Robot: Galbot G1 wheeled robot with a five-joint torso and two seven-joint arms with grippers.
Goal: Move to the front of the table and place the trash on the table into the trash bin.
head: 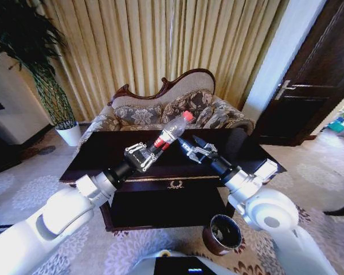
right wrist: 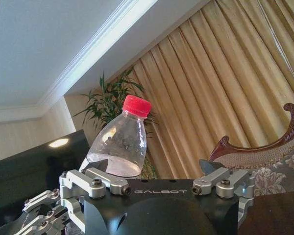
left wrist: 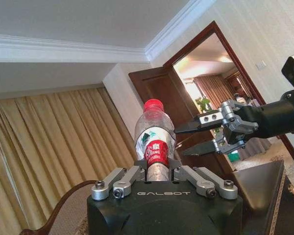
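Note:
My left gripper point(head: 155, 146) is shut on the lower part of a clear plastic bottle point(head: 171, 132) with a red cap and red label, holding it tilted above the dark table point(head: 97, 157). In the left wrist view the bottle point(left wrist: 155, 144) stands between that gripper's fingers point(left wrist: 137, 175). My right gripper point(head: 192, 144) is open just to the right of the bottle, not touching it; its jaws also appear in the left wrist view point(left wrist: 198, 138). From the right wrist the bottle point(right wrist: 118, 147) shows beyond one finger point(right wrist: 99, 172). The reddish-brown trash bin point(head: 222, 234) stands on the carpet at the table's front right.
A patterned sofa point(head: 160, 112) sits right behind the table, with gold curtains point(head: 160, 40) beyond. A white plant pot point(head: 69, 133) stands at the back left and a dark door point(head: 315, 74) at the right. Patterned carpet point(head: 40, 189) surrounds the table.

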